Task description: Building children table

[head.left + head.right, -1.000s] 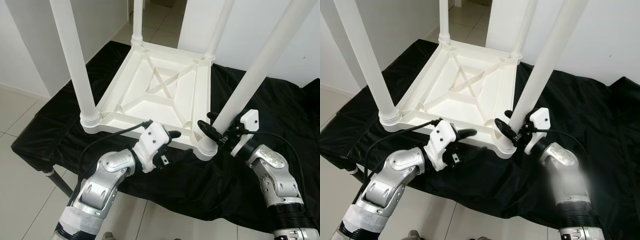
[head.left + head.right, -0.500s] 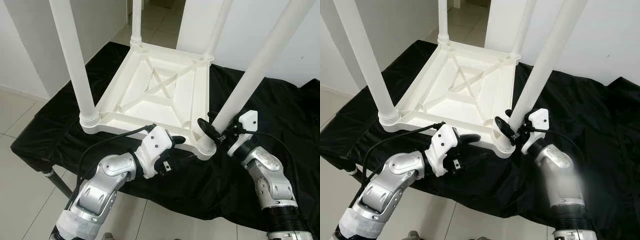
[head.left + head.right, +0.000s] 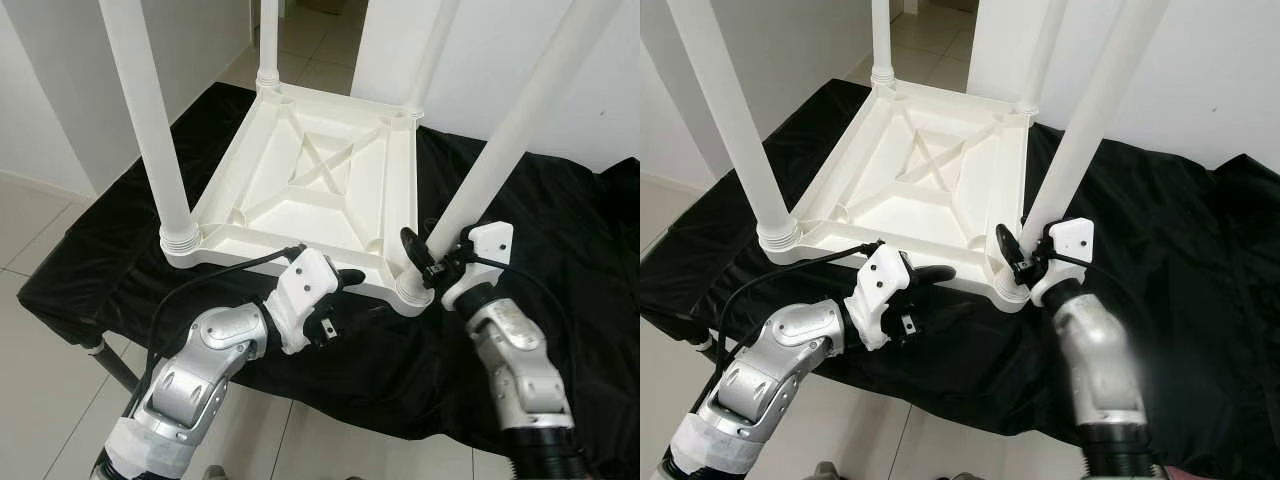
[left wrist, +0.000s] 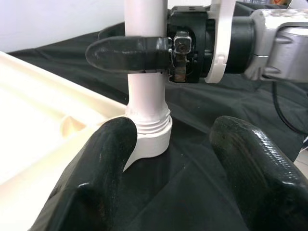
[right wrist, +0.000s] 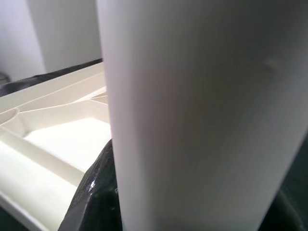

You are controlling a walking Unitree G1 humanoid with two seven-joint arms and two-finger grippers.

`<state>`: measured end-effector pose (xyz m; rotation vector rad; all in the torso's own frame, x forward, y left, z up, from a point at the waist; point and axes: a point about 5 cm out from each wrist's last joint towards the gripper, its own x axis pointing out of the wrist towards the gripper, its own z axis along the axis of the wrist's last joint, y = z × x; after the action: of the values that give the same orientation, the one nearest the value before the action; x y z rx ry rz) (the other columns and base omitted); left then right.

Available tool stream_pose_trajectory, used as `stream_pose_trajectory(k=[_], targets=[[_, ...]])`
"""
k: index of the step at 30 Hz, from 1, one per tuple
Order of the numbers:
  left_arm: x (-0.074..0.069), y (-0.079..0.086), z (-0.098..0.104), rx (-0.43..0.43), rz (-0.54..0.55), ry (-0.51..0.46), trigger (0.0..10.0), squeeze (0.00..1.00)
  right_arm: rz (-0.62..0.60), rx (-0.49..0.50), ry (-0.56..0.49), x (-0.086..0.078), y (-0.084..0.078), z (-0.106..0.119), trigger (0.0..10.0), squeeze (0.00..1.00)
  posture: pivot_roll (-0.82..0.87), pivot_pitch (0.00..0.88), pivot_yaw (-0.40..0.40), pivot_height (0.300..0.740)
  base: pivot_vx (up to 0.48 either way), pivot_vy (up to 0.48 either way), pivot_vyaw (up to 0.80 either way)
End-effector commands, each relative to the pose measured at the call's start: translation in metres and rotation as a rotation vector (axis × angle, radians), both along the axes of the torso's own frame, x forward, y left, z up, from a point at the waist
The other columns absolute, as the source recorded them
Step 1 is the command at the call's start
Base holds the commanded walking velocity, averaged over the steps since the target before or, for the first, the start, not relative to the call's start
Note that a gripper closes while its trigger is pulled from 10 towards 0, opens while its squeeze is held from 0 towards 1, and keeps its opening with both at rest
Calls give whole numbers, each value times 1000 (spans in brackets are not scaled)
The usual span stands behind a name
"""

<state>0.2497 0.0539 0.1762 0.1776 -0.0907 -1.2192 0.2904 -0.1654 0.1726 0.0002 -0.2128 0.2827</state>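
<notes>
A white children's table lies upside down on a black cloth, with its legs standing upright. My right gripper is shut on the near right leg, just above its threaded socket at the table's corner. The leg is very close in the right wrist view. My left gripper is open at the table's front edge, left of that corner. Its two fingers stop short of the socket without touching it.
Three more white legs rise from the other corners: near left, far left, far right. The cloth's front edge drops to a tiled floor. White walls stand close behind and left.
My right forearm has swung left under the leg while its gripper stays shut on it. The left gripper has shifted only slightly along the front edge.
</notes>
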Motion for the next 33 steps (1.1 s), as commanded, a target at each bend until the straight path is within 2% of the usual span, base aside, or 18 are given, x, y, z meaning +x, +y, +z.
stream_pose_trajectory(k=[1, 3, 10, 11, 12, 14, 16, 19, 28, 29, 30, 31, 33], targets=[[1, -1, 1, 6, -15, -3, 10000, 0, -45, 5, 92, -2, 2, -16, 10000, 0, 37, 103, -80, 740, 0, 0, 0], [2, -1, 0, 7, -10, -4, 10000, 0, -103, 43, 115, -2, 6, -17, 10000, 0, 38, 99, -79, 740, 0, 0, 0], [3, 0, 0, 7, -4, -4, 10000, 0, -191, 85, 137, -5, 14, -20, 10000, 0, 42, 93, -85, 740, 0, 0, 0], [4, 0, 0, 6, -2, -4, 10000, 0, -241, 95, 141, -7, 19, -21, 10000, 0, 44, 93, -88, 740, 0, 0, 0], [4, 0, 0, 6, -2, -4, 10000, 0, -241, 95, 141, -7, 19, -21, 10000, 0, 44, 93, -88, 740, 0, 0, 0], [5, 0, 0, 3, 3, -6, 10000, 0, -347, 132, 173, -12, 30, -26, 10000, 0, 48, 85, -98, 740, 0, 0, 0], [5, -1, 0, 1, 5, -8, 10000, 0, -371, 140, 184, -14, 36, -28, 10000, 0, 49, 82, -102, 740, 0, 0, 0], [6, -1, 1, -5, 6, -10, 10000, 0, -363, 144, 179, -15, 43, -25, 10000, 0, 46, 77, -104, 740, 0, 0, 0], [6, -4, 0, -8, -3, -11, 10000, 0, -316, 171, 159, -15, 46, -21, 10000, 0, 39, 65, -107, 740, 0, 0, 0], [6, -5, 0, -8, -4, -13, 10000, 0, -313, 187, 140, -15, 45, -19, 10000, 204, 40, 65, -107, 740, 0, 0, 0], [6, -5, 0, -7, -4, -13, 10000, 0, -309, 196, 116, -15, 43, -16, 10000, 808, 39, 65, -107, 740, 0, 0, 0], [6, -5, 0, -6, -5, -15, 10000, 0, -305, 216, 105, -15, 43, -14, 10000, 1000, 39, 65, -107, 740, 0, 0, 0], [6, -5, 0, -6, -6, -16, 10000, 0, -297, 230, 97, -16, 43, -12, 10000, 1000, 39, 65, -107, 740, 0, 0, 0]])
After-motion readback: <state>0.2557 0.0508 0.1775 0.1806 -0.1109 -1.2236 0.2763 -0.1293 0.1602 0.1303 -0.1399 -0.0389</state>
